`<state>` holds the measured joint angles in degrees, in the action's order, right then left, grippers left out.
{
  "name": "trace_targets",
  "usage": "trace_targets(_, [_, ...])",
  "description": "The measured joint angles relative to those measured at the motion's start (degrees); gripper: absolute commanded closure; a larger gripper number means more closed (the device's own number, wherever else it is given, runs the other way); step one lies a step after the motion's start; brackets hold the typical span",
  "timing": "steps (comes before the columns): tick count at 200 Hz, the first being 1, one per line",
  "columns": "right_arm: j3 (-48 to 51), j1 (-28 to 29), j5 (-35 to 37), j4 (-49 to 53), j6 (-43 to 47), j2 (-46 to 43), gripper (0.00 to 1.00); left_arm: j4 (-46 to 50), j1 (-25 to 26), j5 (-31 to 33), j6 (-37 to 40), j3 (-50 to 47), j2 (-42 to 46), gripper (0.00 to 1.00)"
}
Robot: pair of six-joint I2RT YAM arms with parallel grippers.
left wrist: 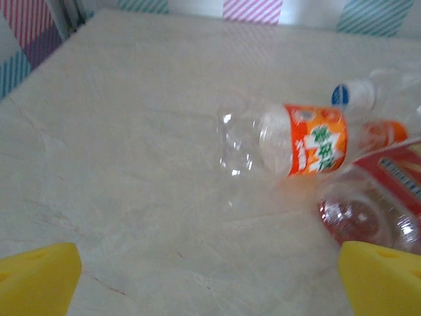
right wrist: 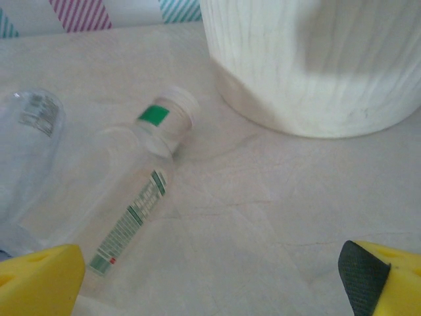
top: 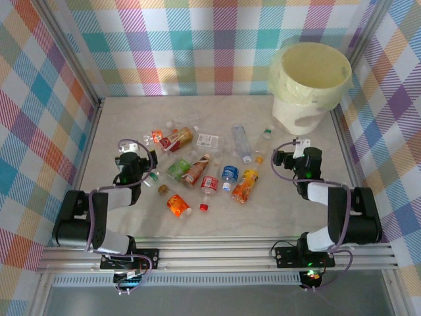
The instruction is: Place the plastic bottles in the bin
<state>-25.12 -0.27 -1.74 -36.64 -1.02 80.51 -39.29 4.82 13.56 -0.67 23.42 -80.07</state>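
Several plastic bottles (top: 208,172) lie scattered across the middle of the table, with orange, red, green and blue labels. The bin (top: 310,82), a cream bucket with a yellowish liner, stands at the far right corner. My left gripper (top: 136,153) hovers open at the left edge of the pile; ahead of its yellow fingers (left wrist: 37,279) lies a crushed orange-label bottle (left wrist: 314,139) beside a reddish bottle (left wrist: 366,214). My right gripper (top: 291,155) is open between the pile and the bin, over bare table. A clear green-label bottle (right wrist: 135,201) lies to its left, the bin's wall (right wrist: 316,66) ahead.
Checked fabric walls and metal posts close in the table on three sides. A white label (top: 207,139) and a red cap (top: 204,207) show on the bottles. Bare tabletop stretches along the far wall and along the near edge by the arm bases.
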Motion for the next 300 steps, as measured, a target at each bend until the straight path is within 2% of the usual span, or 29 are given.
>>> trace_targets(23, [-3.3, 0.0, -0.3, 9.0, -2.1, -6.1, 0.0, 3.9, 0.0, 0.5, -1.3, 0.0, 6.7, 0.0])
trace_targets(49, [-9.6, 0.2, -1.4, 21.8, -8.4, -10.3, 0.0, 12.2, 0.0, 1.7, -5.9, 0.3, 14.5, 0.0])
trace_targets(77, [-11.6, 0.3, -5.0, 31.7, -17.2, -14.2, 0.0, 23.5, 0.0, 4.1, -14.4, 2.5, 23.0, 0.0])
trace_targets(109, [-13.2, 0.4, -7.6, 42.5, -27.3, -14.5, 0.0, 34.6, 0.0, 2.4, -25.2, 3.2, 30.9, 0.0])
trace_targets(137, [-17.9, 1.6, -11.0, 47.0, -32.7, -8.6, 0.0, 41.4, 0.0, -2.4, -33.7, 3.1, 34.3, 0.0])
trace_targets(176, [-26.5, 7.2, -7.3, 49.8, -34.8, 2.1, 0.0, 46.8, 0.0, -9.5, -41.7, 3.1, 34.6, 0.0])
trace_targets(212, [-36.1, 11.1, -0.8, 52.2, -34.9, 12.0, 0.0, 48.8, 0.0, -14.2, -42.9, 4.0, 31.8, 0.0])
trace_targets(252, [-46.1, 14.3, 6.4, 56.2, -33.5, 22.4, 0.0, 48.8, 0.0, -15.9, -43.0, 4.7, 30.1, 0.0])
trace_targets(300, [-50.5, 15.4, 13.6, 60.3, -31.9, 29.5, 0.0, 48.3, 0.0, -16.4, -43.0, 4.7, 29.0, 0.0])
